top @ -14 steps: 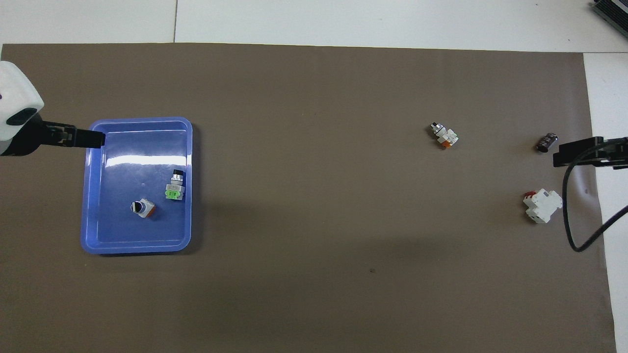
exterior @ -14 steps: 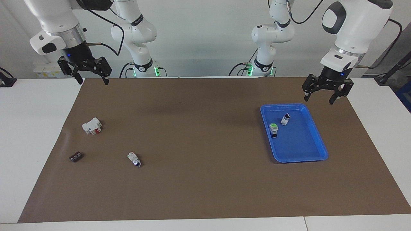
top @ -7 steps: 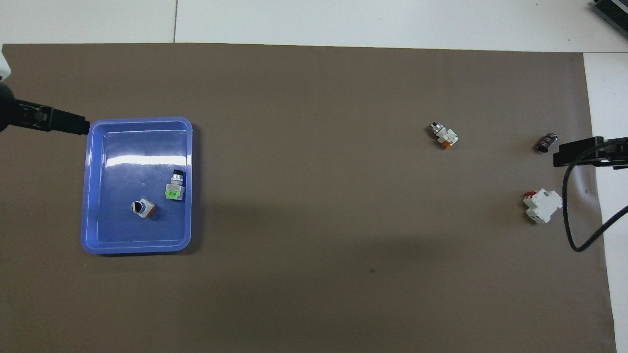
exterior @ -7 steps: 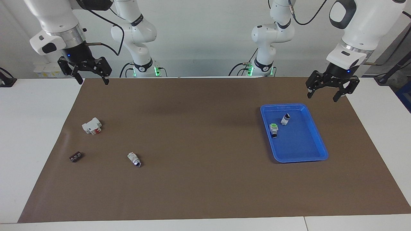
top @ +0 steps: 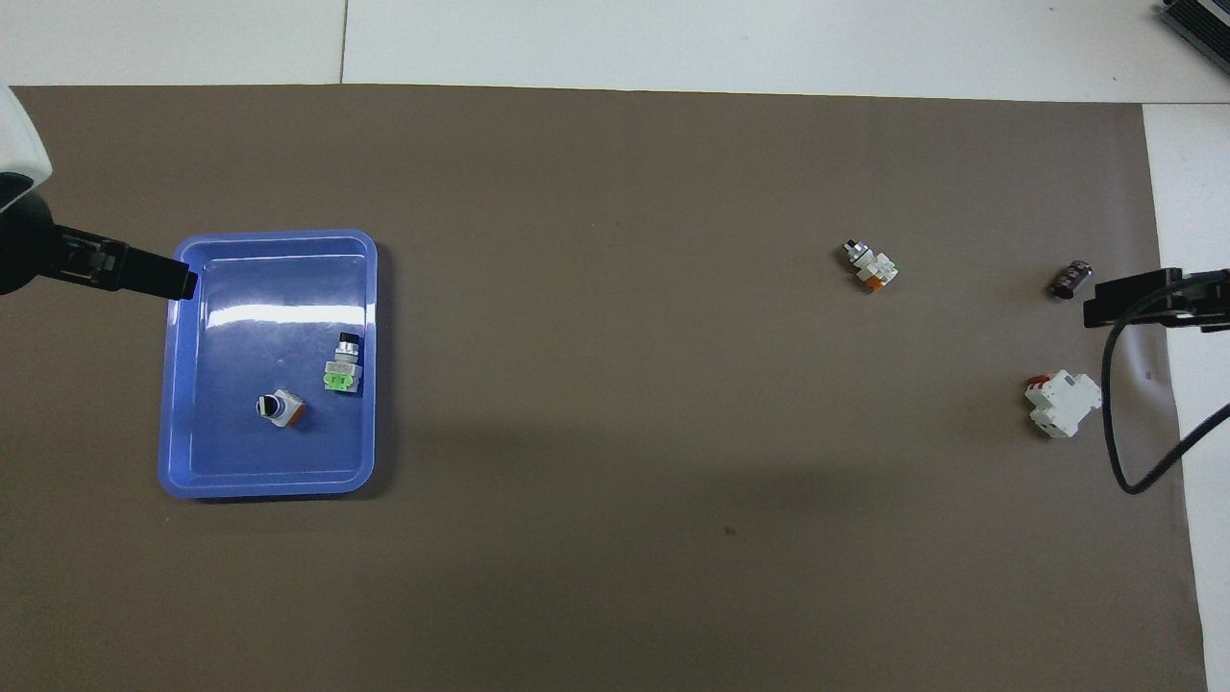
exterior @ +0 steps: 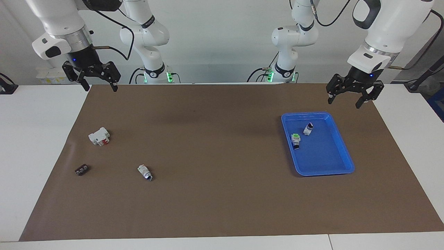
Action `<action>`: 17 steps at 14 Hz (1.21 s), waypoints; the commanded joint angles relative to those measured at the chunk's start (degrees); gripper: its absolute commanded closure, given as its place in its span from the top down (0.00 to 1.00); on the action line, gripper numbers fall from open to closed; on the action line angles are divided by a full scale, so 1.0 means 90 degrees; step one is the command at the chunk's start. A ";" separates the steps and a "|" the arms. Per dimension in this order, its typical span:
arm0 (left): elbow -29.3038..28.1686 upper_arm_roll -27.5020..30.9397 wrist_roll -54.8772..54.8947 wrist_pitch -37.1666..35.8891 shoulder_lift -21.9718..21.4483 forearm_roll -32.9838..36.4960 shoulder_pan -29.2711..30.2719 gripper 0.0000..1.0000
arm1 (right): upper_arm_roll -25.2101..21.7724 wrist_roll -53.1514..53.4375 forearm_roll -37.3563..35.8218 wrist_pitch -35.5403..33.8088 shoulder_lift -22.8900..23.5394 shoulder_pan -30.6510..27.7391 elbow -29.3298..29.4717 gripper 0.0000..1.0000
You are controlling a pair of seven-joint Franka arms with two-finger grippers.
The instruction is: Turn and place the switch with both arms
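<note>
A white switch with an orange end and black knob (top: 280,408) stands in the blue tray (top: 272,237), also seen in the facing view (exterior: 307,128). A second white switch with an orange end and silver collar (top: 870,266) lies on the brown mat toward the right arm's end (exterior: 144,172). My left gripper (exterior: 344,102) hangs open and empty in the air over the mat, beside the tray's edge nearest the robots; one finger (top: 144,274) shows in the overhead view. My right gripper (exterior: 100,88) waits open and empty, raised over the mat's edge.
A green-ended switch (top: 341,370) lies in the tray beside the orange-ended one. A larger white block with red marks (top: 1062,404) and a small dark part (top: 1070,279) lie on the mat (top: 615,384) at the right arm's end.
My left gripper drew up and away from the tray's edge, then shifted a little back toward the table's middle. Right arm and all objects are unmoved.
</note>
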 commanded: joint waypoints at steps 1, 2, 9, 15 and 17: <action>0.0034 0.0173 -0.0090 -0.0479 -0.0151 0.0146 -0.0306 1.00 | 0.0020 0.0135 -0.0092 0.0090 -0.0141 0.0012 -0.0158 1.00; 0.0044 0.0367 -0.0090 -0.0587 -0.0161 0.0165 -0.0423 1.00 | 0.0020 0.0135 -0.0092 0.0090 -0.0141 0.0012 -0.0158 1.00; 0.0346 0.0477 -0.0081 -0.0988 -0.0063 0.0185 -0.0317 1.00 | 0.0020 0.0135 -0.0092 0.0090 -0.0141 0.0012 -0.0158 1.00; 0.0356 0.0399 -0.0265 -0.1028 -0.0092 0.0370 -0.0258 1.00 | 0.0020 0.0135 -0.0092 0.0090 -0.0141 0.0012 -0.0158 1.00; 0.0288 0.0311 -0.0771 -0.1028 -0.0190 0.0361 -0.0219 1.00 | 0.0020 0.0135 -0.0092 0.0090 -0.0141 0.0012 -0.0158 1.00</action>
